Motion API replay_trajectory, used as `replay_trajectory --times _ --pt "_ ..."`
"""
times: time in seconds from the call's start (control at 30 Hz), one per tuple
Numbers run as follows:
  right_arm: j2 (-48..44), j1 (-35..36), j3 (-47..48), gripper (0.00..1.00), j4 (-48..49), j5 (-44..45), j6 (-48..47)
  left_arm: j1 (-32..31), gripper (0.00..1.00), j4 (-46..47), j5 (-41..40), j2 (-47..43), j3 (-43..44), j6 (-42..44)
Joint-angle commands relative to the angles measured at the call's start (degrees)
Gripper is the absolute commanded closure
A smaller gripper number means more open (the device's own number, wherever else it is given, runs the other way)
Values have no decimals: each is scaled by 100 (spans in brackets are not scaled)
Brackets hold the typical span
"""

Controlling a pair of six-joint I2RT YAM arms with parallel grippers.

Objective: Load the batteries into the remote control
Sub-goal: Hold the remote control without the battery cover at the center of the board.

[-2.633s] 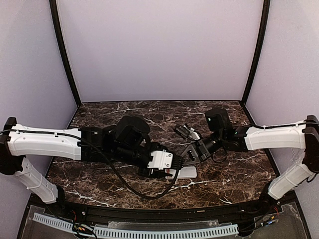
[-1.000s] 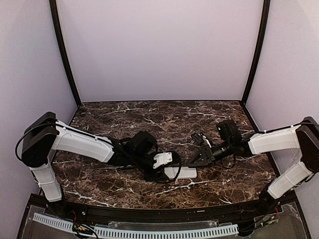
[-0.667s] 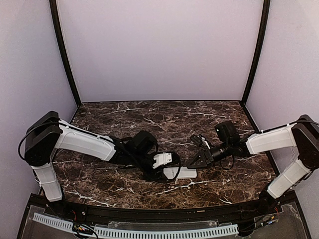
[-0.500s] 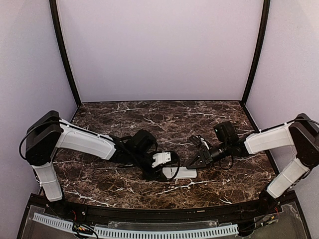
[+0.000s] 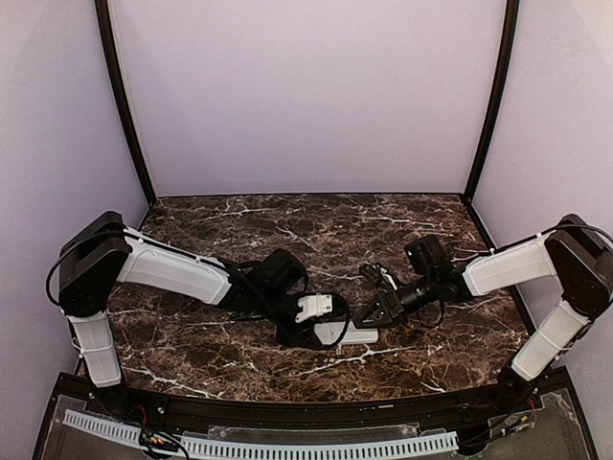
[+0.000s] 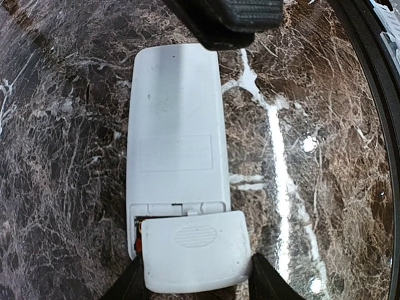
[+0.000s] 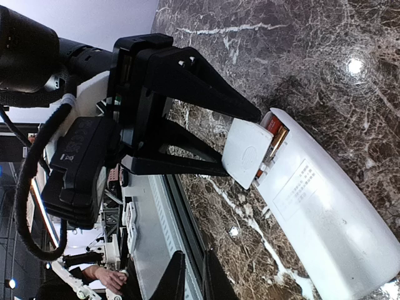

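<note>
The remote control (image 6: 175,137) lies back-up on the dark marble table; it also shows in the top view (image 5: 352,333) and the right wrist view (image 7: 325,212). My left gripper (image 6: 194,278) is shut on its white battery cover (image 6: 190,247), held tilted over the open compartment. An orange-red battery (image 6: 137,240) shows in the compartment, and also in the right wrist view (image 7: 274,125). My right gripper (image 7: 192,275) has its fingers close together with nothing between them. Its dark tip (image 6: 228,19) sits at the remote's far end. In the top view, the left gripper (image 5: 324,324) and right gripper (image 5: 368,313) meet over the remote.
The marble table (image 5: 287,230) ends at a black rail (image 5: 287,407) along the near edge, close below the remote. Lilac walls enclose the back and both sides. The left arm's black cable (image 5: 244,316) loops beside the remote.
Both arms have come down closer to the table. The right gripper has moved down near the remote's end. The left gripper stays on the cover at the remote's left end.
</note>
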Motion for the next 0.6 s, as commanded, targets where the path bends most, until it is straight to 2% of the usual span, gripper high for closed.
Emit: replay_trajectory --times 0.0,0.57 --pt "108 77 125 90 182 -44 -42 80 69 -211 163 46 162 88" --pt "343 134 209 93 340 -18 40 135 69 -466 271 279 339 163"
